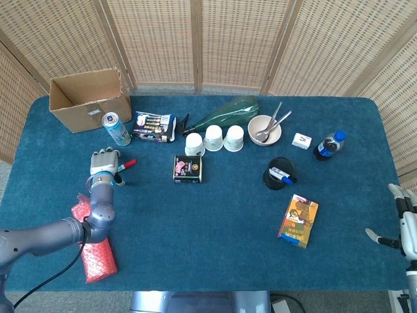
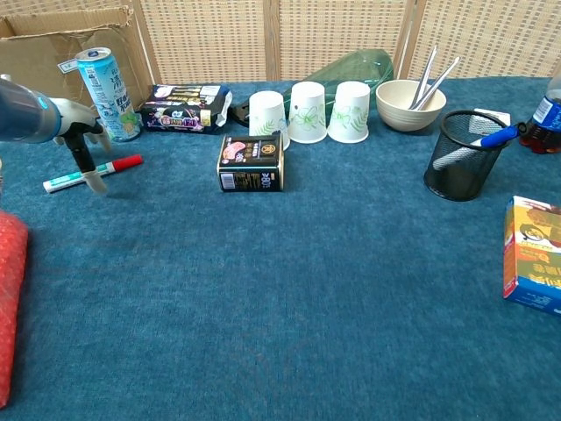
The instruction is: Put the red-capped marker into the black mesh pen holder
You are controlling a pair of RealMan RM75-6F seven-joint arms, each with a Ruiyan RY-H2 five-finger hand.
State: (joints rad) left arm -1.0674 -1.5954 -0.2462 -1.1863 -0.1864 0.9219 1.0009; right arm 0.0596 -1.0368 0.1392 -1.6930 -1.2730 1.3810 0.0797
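Note:
The red-capped marker [image 2: 63, 181] lies flat on the blue cloth at the left; in the head view only its red cap [image 1: 129, 163] shows past my left hand [image 1: 105, 164]. My left hand [image 2: 79, 133] hangs right over the marker's middle, fingers pointing down, one on each side of the barrel. The marker still rests on the cloth, not lifted. The black mesh pen holder [image 1: 279, 173] [image 2: 462, 156] stands far to the right with a blue marker inside. My right hand [image 1: 407, 225] hovers off the table's right front corner, fingers spread and holding nothing.
Near the marker stand a drink can [image 2: 105, 92], a cardboard box [image 1: 91, 99] and a snack pack [image 2: 184, 107]. A black box [image 2: 252, 161], three paper cups [image 2: 308, 111] and a bowl with spoons [image 2: 410, 103] lie between marker and holder, a soda bottle to the right of the holder. A red packet [image 1: 94, 244] sits at front left, a colourful box [image 1: 298, 222] at front right.

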